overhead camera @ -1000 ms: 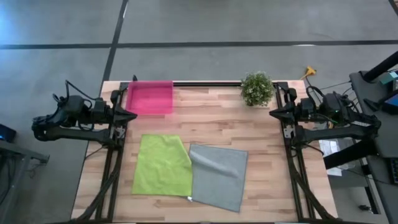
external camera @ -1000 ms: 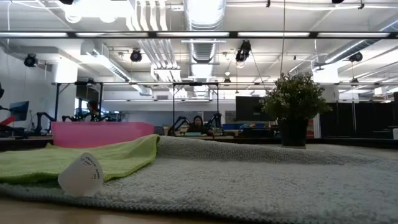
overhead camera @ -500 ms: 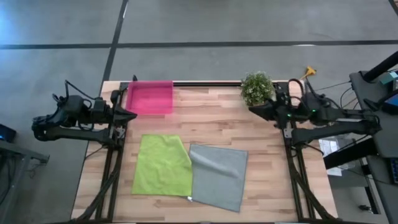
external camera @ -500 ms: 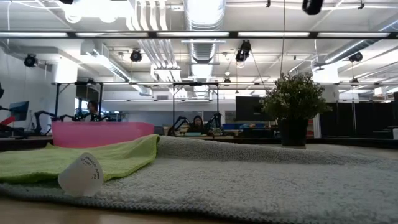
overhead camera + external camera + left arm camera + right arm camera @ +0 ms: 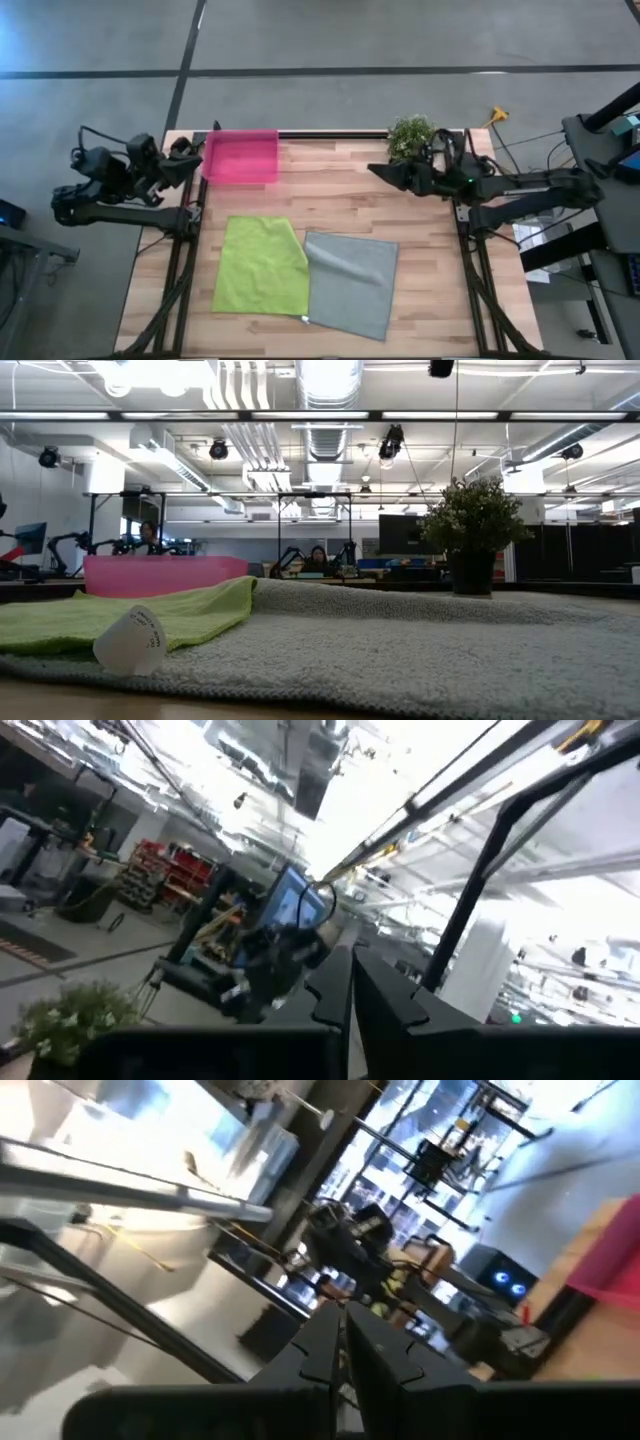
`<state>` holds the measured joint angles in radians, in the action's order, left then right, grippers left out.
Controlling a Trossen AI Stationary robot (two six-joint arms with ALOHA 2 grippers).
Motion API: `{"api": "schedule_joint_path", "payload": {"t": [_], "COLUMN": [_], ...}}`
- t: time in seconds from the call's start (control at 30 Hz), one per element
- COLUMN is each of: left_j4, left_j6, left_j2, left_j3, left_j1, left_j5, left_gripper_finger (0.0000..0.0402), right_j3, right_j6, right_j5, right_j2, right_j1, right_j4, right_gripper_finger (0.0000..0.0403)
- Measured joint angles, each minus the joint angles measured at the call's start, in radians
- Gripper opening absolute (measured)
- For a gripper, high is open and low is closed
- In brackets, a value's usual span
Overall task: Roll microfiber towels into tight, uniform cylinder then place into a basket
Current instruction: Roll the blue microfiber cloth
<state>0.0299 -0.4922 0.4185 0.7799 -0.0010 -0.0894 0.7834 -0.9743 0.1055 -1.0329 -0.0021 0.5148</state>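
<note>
The lime green towel and the grey towel lie spread flat side by side on the wooden table's near half, the grey one's left edge against the green one's right edge. In the low view the green towel and the grey towel fill the foreground. The pink tray stands at the far left. My left gripper is shut and empty, just left of the tray. My right gripper is shut and empty, above the table in front of the plant.
A small green potted plant stands at the far right, partly behind my right arm. A white tag sticks up at the grey towel's near corner. Bare wood lies between the tray, the plant and the towels.
My right gripper has gone from the table's right edge toward the left, out over the table in front of the plant. My left arm has risen and tipped its gripper up, staying beside the tray. The towels have kept still.
</note>
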Motion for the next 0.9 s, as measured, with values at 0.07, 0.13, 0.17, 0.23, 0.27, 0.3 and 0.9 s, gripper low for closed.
{"api": "schedule_joint_path", "payload": {"t": [0.07, 0.13, 0.17, 0.23, 0.27, 0.3, 0.9], "left_j4": [0.049, 0.088, 0.115, 0.213, 0.247, 0.276, -0.230], "left_j6": [0.005, 0.007, 0.009, 0.049, 0.083, 0.114, 0.131], "left_j2": [0.013, 0.025, 0.033, 0.061, 0.075, 0.093, 0.605], "left_j3": [0.000, 0.001, 0.000, 0.001, 0.004, 0.009, 0.396], "left_j1": [0.001, 0.000, 0.001, 0.001, 0.001, 0.001, 0.008], "left_j5": [-0.011, -0.068, -0.106, -0.171, -0.187, -0.188, -0.040], "left_gripper_finger": [0.0000, 0.0000, 0.0000, 0.0000, 0.0000, 0.0000, 0.0002], "right_j3": [0.000, 0.000, 0.000, 0.002, 0.011, 0.026, 0.198], "right_j6": [-0.002, -0.011, -0.012, 0.005, 0.022, 0.037, 0.304], "right_j5": [0.000, -0.003, -0.007, -0.049, -0.078, -0.108, -0.308], "right_j2": [-0.023, -0.042, -0.047, -0.052, -0.052, -0.049, -0.126], "right_j1": [0.002, -0.006, -0.012, -0.025, -0.031, -0.038, -0.083], "right_j4": [-0.003, -0.014, -0.026, -0.062, -0.113, -0.183, -1.450], "right_gripper_finger": [0.0018, 0.0018, 0.0018, 0.0018, 0.0020, 0.0024, 0.0201]}}
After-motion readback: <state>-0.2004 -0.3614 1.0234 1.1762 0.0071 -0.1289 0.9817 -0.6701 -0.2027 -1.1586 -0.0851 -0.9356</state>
